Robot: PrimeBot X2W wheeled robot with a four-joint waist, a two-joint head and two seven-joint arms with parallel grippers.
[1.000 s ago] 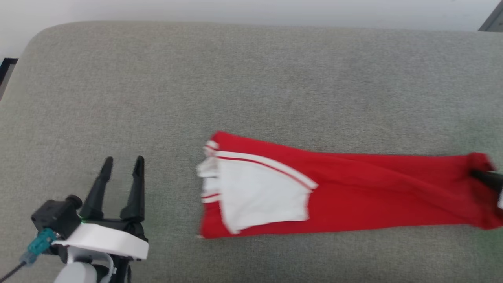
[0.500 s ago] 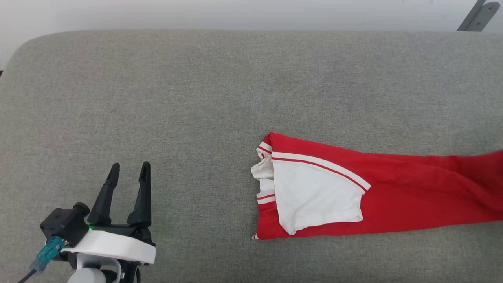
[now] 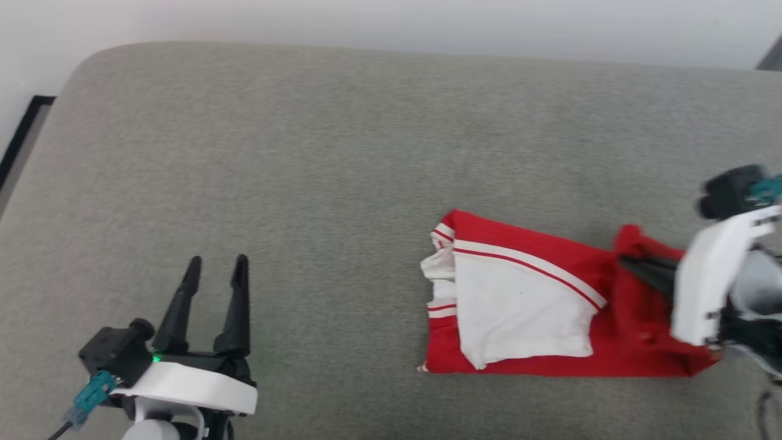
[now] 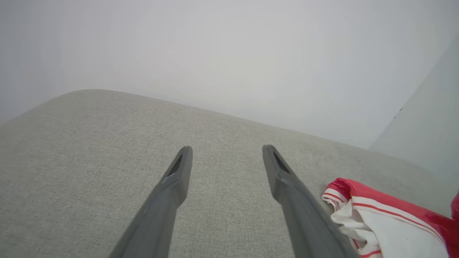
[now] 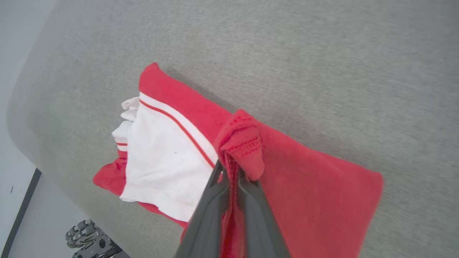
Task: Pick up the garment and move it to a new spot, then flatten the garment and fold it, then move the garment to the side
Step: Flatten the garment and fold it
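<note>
The garment (image 3: 525, 299), a red T-shirt with a white, stripe-edged sleeve on top, lies on the grey cushion (image 3: 342, 153) at the right. My right gripper (image 3: 632, 264) is shut on the red hem and holds it raised over the shirt's body; in the right wrist view the garment (image 5: 168, 154) bunches between my right gripper (image 5: 229, 166). My left gripper (image 3: 215, 264) stands open at the lower left, well clear of the shirt. In the left wrist view my left gripper (image 4: 226, 150) is open, with the garment (image 4: 387, 229) at the lower right.
The cushion's rounded corner (image 3: 91, 61) and left edge drop to a pale floor with a dark strip (image 3: 24, 131). A pale wall (image 3: 391, 21) runs behind. Bare fabric stretches between my left gripper and the shirt.
My right gripper has carried the red hem leftwards over the shirt, doubling the long red body over itself. The head camera shifted too. My left gripper stays open in place.
</note>
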